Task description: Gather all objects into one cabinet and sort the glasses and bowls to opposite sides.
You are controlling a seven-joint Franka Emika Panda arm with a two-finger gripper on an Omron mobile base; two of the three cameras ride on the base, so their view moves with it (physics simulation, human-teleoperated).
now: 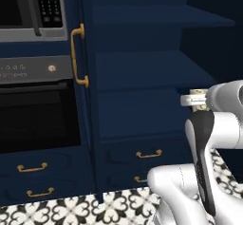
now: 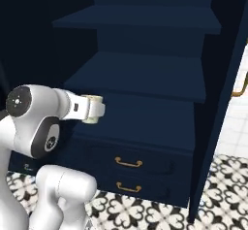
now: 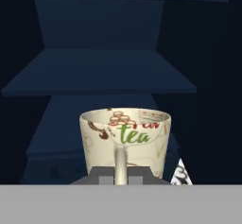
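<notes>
I have the gripper (image 3: 121, 176) closed tight on the handle of the small cream mug with green "tea" lettering (image 3: 125, 138), carried in front of the tall open navy shelf unit (image 2: 145, 73). Risk: a handle-only grip may let the mug swing or slip.

Cream mug (image 3: 125, 140): green "tea" legible on inside wall, reddish lettering above it unreadable. Microwave keypad (image 1: 49, 3) & oven panel (image 1: 28, 70) markings too small to read.

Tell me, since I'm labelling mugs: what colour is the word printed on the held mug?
Green, reading "tea", on the cream mug; clearest in the hand view.
</notes>
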